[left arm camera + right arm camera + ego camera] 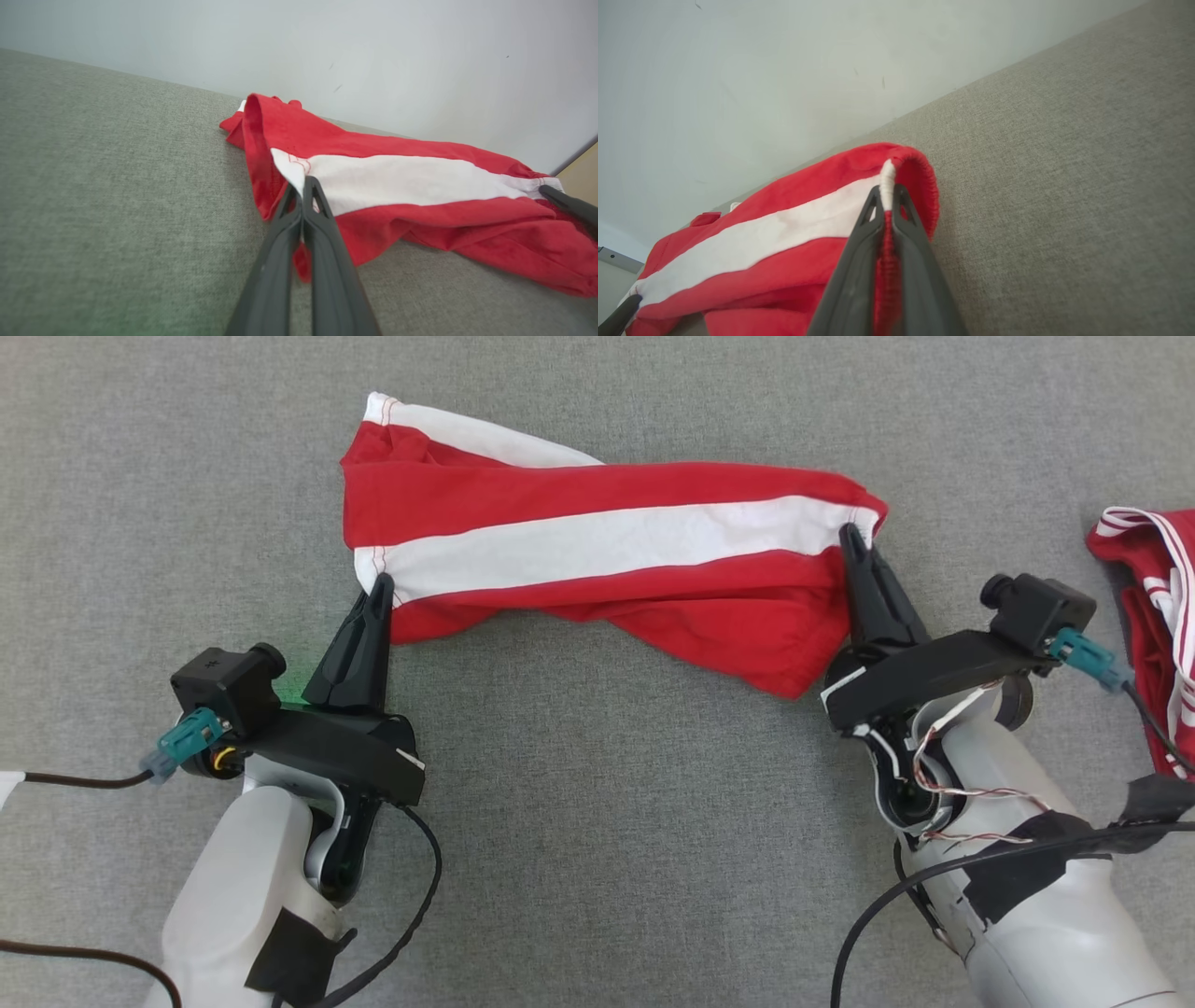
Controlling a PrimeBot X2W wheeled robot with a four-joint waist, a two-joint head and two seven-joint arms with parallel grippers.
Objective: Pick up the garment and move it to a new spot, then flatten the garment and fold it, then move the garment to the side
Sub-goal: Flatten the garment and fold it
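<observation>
The garment [597, 537] is red with white stripes, stretched sideways across the grey cloth surface. My left gripper [381, 584] is shut on its left hem, pinching the white stripe's edge [299, 170]. My right gripper [851, 534] is shut on the right end, with the elastic waistband [888, 186] clamped between the fingers [866, 224]. In the left wrist view my own gripper [303, 183] bites the fabric, and the other arm's finger [567, 203] shows at the far end. The right wrist view has my right gripper [887, 190] closed over the folded band.
A second red and white garment [1153, 607] lies bunched at the right edge of the surface, close to my right wrist. A pale wall [373, 46] rises behind the far edge. Grey cloth [607, 821] stretches between the two arms.
</observation>
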